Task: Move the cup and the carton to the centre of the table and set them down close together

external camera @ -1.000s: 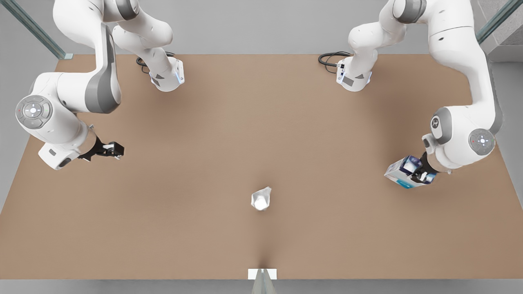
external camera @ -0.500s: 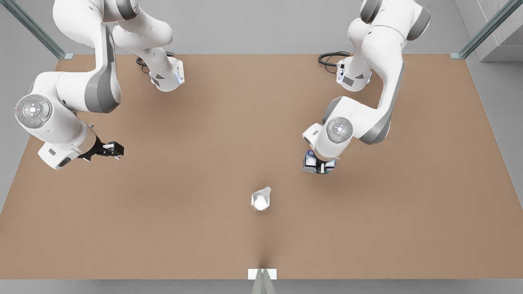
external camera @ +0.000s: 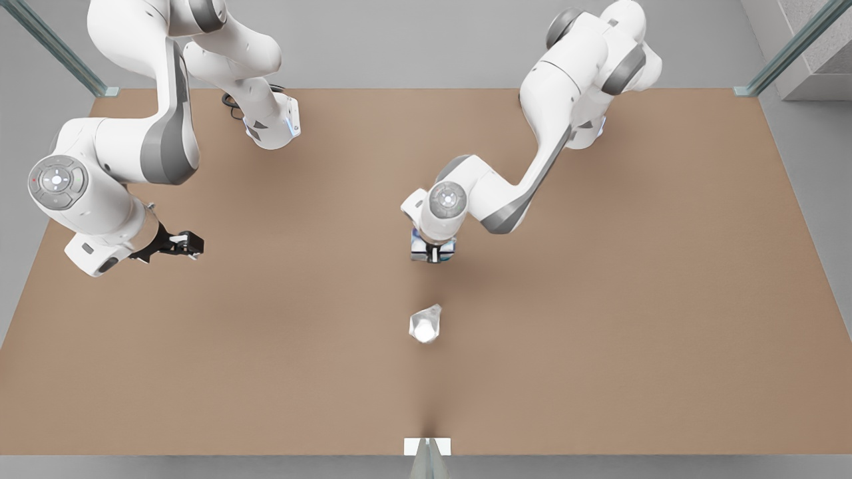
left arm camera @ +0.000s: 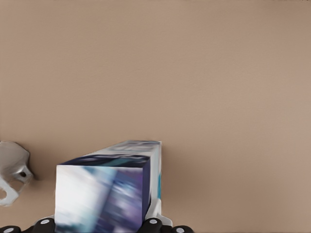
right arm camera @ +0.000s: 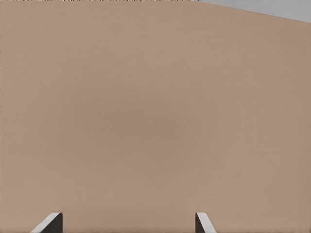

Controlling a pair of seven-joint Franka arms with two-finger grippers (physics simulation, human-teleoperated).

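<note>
Carton (external camera: pixel 432 251) in its grip, the left gripper (external camera: pixel 434 253) hangs over the middle of the brown table (external camera: pixel 599 332), fingers clamped on the white-and-blue box, with the arm reaching in from the front view's right. Nearer the table's front edge the silvery faceted cup (external camera: pixel 425 324) stands alone, close to the carton but apart from it. Over by the front view's left the right gripper (external camera: pixel 190 244) waits, its fingers (right arm camera: pixel 51 222) spread wide on nothing.

Nothing legible; the carton (left arm camera: pixel 104 191) bears lettering, perhaps blue, too smeared to read.
</note>
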